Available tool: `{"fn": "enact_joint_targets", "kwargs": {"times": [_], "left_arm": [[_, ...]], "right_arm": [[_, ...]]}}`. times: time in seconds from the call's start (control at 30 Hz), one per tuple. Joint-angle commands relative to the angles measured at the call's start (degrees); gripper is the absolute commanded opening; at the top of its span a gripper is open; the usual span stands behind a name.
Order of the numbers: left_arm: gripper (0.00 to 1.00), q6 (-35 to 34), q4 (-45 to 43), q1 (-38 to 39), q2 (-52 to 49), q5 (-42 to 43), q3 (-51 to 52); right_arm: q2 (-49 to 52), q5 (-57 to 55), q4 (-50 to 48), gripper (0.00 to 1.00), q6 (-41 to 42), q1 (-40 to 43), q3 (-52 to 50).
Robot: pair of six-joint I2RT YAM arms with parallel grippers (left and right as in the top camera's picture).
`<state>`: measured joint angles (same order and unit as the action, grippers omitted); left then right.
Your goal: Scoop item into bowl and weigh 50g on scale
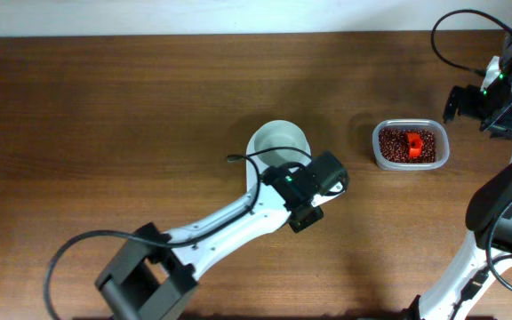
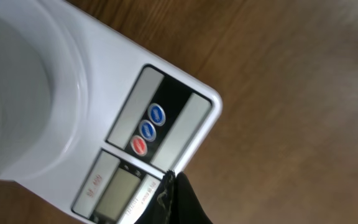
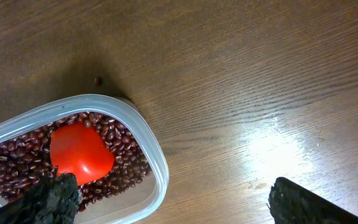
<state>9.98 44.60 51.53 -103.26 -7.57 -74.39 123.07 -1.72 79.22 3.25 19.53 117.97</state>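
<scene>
Two things could bite you from here imo.

1) Your left hand [image 1: 316,188] hangs right over the front of the scale [image 2: 114,53], w/ one dark finger [image 2: 179,200] just beside the display [image 2: 120,190] and near the buttons [image 2: 146,129]. Lean on the body or tap a button and the reading is prob junk. A knock to the bowl [image 1: 278,140] does the same. The bowl sits on the scale and looks empty from above.

2) The beans [image 3: 120,140] are all over in the clear tub [image 3: 156,155], right of the bowl and well apart from it, so every scoopful has to cross bare desk [image 3: 260,74]. Tilt the red scoop [image 3: 79,152] on the way and they roll everywhere. One stray bean [image 3: 98,80] already lies just outside the tub. Overfilling past 50g is the other risk, bc picking tiny beans back out is a pain.

Your right hand [image 3: 173,191] is wide open and empty, above the tub's near corner. The left hand is closed.

Hard to see:
- Display is too blurry to read.
- From overhead the scale is basically hidden under the left arm [image 1: 229,222].
- The scoop's handle is cut off behind the right finger.
- The bowl runs off the frame edge in the left wrist view.
</scene>
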Motion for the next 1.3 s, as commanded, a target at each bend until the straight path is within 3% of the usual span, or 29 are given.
{"fn": "enact_joint_targets", "kwargs": {"times": [0.0, 0.33, 0.73, 1.27], "left_arm": [[0.0, 4.0, -1.4, 0.9, -4.0, -5.4, 0.4], [0.0, 6.4, -1.0, 0.8, -6.2, -8.8, 0.6], [0.0, 7.5, -9.7, 0.8, -9.8, -11.3, 4.9], [0.0, 9.2, -7.9, 0.5, -13.9, -11.5, 4.9]], "right_arm": [[0.3, -0.5, -0.2, 0.99, 0.7, 0.2, 1.1], [0.3, -0.5, -0.2, 0.99, 0.7, 0.2, 1.1], [0.3, -0.5, -0.2, 0.99, 0.7, 0.2, 1.1], [0.3, -0.5, -0.2, 0.99, 0.7, 0.2, 1.1]]}}
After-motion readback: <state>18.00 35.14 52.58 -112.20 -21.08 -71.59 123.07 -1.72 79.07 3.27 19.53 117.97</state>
